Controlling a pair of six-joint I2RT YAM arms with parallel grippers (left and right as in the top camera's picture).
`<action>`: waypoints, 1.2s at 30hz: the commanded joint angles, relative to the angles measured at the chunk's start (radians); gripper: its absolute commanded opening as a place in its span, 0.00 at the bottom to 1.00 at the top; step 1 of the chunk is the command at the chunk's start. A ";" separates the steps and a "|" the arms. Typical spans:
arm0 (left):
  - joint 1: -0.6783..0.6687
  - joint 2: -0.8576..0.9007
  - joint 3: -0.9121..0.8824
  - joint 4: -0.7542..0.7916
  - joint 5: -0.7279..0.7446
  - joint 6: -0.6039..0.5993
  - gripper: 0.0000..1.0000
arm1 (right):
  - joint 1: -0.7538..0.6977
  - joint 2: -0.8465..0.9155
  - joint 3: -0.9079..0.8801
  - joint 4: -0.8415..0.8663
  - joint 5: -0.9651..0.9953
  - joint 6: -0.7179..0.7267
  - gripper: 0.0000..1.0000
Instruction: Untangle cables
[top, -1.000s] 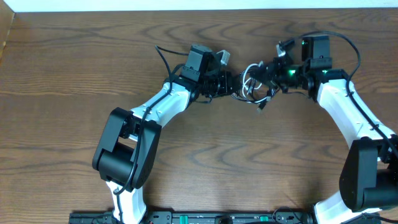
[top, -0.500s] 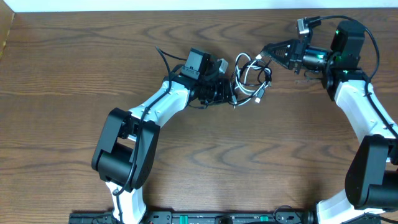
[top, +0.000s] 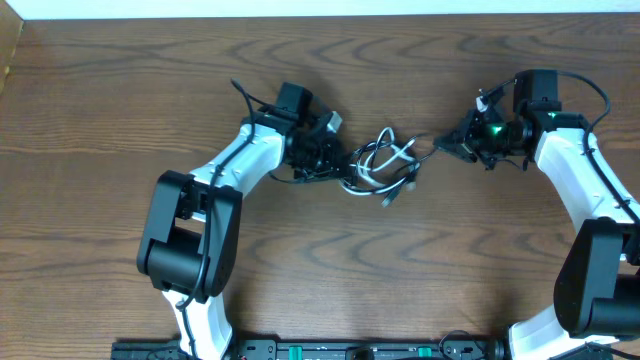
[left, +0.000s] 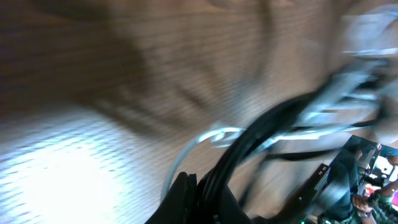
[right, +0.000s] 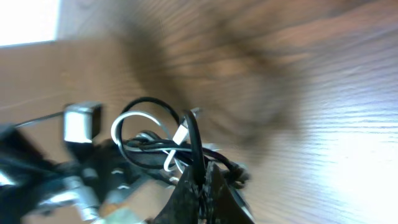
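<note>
Tangled black cable (right: 196, 143) and white cable (right: 130, 114) stretch from left fingers (left: 181, 198), pinching black strands, to right fingers (right: 186, 194), pinching a black loop; best drawn apart slowly, low over the table (top: 120, 120).

Clamps, through heavy blur, a thin black flexible cable (left: 264, 132) in the dark pincer (left: 202, 190) at the bottom edge, a thin white cable (left: 210, 136) looping beside it over the brown wood-grain tabletop (left: 124, 56).

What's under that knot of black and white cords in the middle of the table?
Only the brown wooden table shows through the loops of the black cord and white cord. The spot right beneath the crossings is covered.
</note>
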 joint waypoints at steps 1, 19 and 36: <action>0.028 0.009 -0.011 -0.010 -0.027 0.048 0.08 | 0.016 -0.018 0.016 -0.014 0.114 -0.132 0.01; 0.053 -0.045 0.048 0.188 0.201 -0.158 0.07 | 0.217 -0.018 0.016 -0.040 0.212 -0.185 0.38; 0.092 -0.093 0.050 0.478 0.451 -0.964 0.07 | 0.246 -0.009 0.016 0.053 0.241 -0.172 0.56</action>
